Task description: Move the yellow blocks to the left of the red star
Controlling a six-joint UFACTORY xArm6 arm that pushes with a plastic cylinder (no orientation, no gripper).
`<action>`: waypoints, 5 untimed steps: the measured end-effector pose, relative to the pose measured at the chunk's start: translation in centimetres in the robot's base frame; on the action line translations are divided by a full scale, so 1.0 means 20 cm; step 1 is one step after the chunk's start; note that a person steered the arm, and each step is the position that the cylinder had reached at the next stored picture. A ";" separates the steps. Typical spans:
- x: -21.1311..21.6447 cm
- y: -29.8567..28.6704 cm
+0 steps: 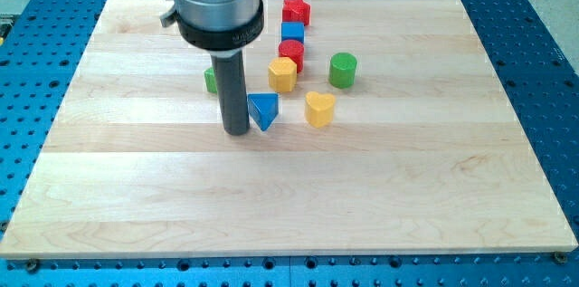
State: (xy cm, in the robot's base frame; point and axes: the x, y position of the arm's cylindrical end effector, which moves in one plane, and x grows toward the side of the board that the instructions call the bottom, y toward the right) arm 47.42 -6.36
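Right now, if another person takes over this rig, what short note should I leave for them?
My tip rests on the board, touching the left side of the blue triangle.
Red star sits at the view's top, with a blue cube and a red cylinder lined up below it.
Yellow hexagon is just below the red cylinder; yellow heart is lower and to the right.
Green cylinder is right of them; another green block is partly hidden behind the rod.
Done: nothing yet. Left: push both yellow blocks to the star's left.

Blue triangle (263, 110), green cylinder (343, 70), wooden board (407, 187)
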 end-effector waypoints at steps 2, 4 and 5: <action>0.11 0.00; 0.25 0.35; 0.29 0.62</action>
State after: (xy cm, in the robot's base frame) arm 53.30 6.03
